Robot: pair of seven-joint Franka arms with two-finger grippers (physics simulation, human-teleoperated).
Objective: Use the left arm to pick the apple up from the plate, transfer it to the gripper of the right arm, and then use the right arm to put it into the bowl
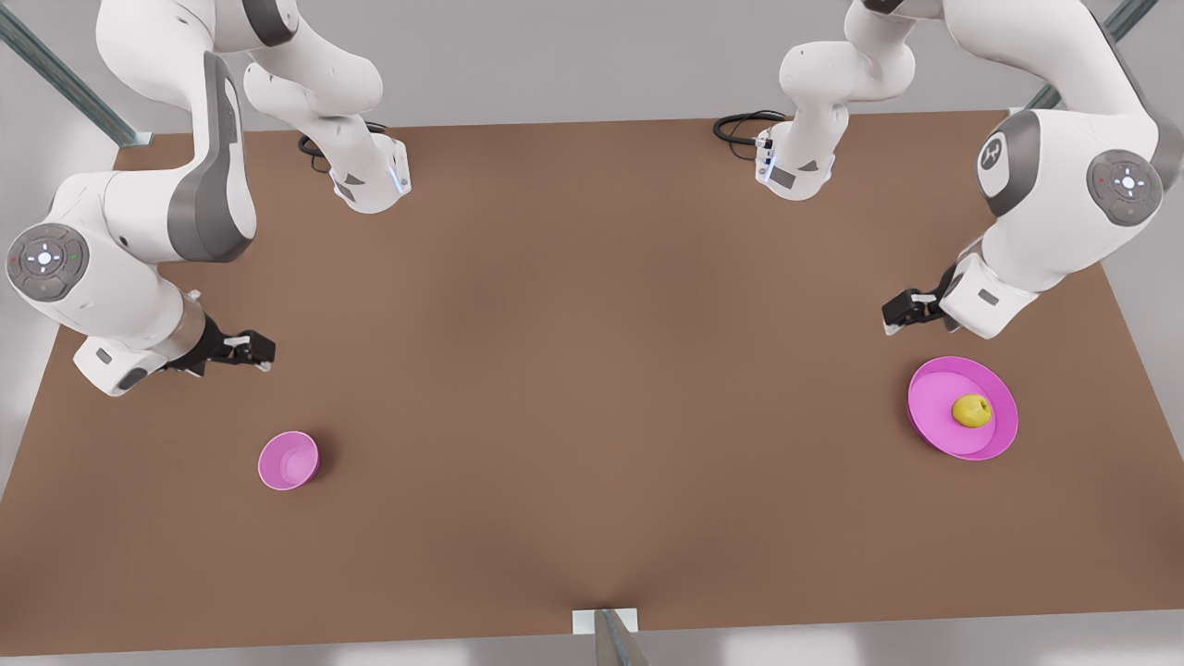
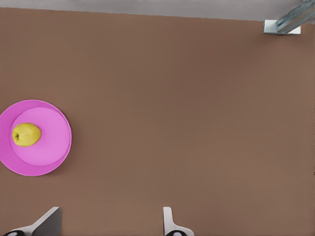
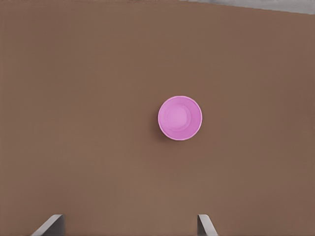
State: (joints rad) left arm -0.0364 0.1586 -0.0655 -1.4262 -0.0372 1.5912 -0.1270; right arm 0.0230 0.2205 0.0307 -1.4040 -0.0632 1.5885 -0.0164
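Plainly, nothing is held yet: the apple (image 1: 971, 411) lies on the plate (image 1: 930, 393) at the front view's lower right, while the bowl (image 1: 288, 460), at the lower left, is seen to be empty. The left gripper (image 1: 902, 311) hangs just above the plate with jaws spread; the right gripper (image 1: 252, 351) waits near the bowl, jaws likewise spread. A round fruit could be nudged off-centre and rolled across the shallow plate onto the surface (image 1: 592, 370) if the descent is misaligned.
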